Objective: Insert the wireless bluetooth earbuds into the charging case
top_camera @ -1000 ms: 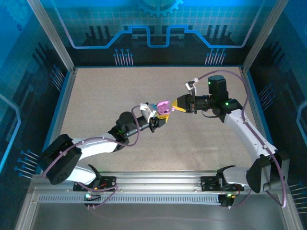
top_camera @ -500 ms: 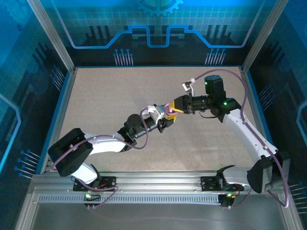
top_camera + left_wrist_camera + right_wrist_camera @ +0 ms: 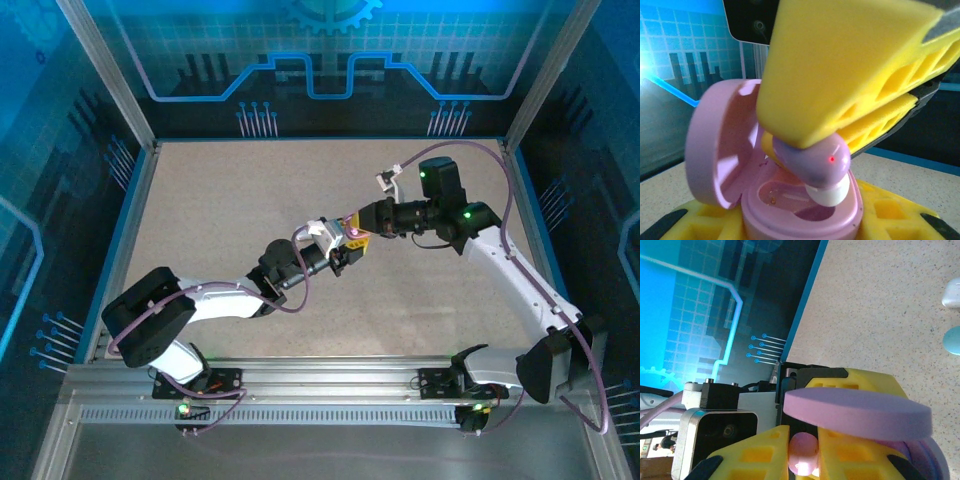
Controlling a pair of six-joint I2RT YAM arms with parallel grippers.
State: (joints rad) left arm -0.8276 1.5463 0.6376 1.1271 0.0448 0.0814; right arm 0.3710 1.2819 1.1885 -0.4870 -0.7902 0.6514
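Arms had drawn together over the last second. Above: left gripper (image 3: 347,243) clamped the open purple case (image 3: 349,231), right gripper (image 3: 364,225) meeting it. Left wrist: purple earbud (image 3: 812,160), pinched in right fingers (image 3: 840,70), hung over the case's well. Right wrist: same pinch on the earbud (image 3: 803,452).

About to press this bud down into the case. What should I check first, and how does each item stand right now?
1. Lid of the purple case open: ok.
2. Left gripper shut on the case: ok, it sits between the yellow fingers.
3. Right gripper shut on the purple earbud: ok.
4. Earbud's white tip over a pocket of the case: ok, judged from the left wrist view.
5. Tip touching the pocket: cannot tell.
6. Earbud seated: not ok, it sits above the case in the right gripper's grip.
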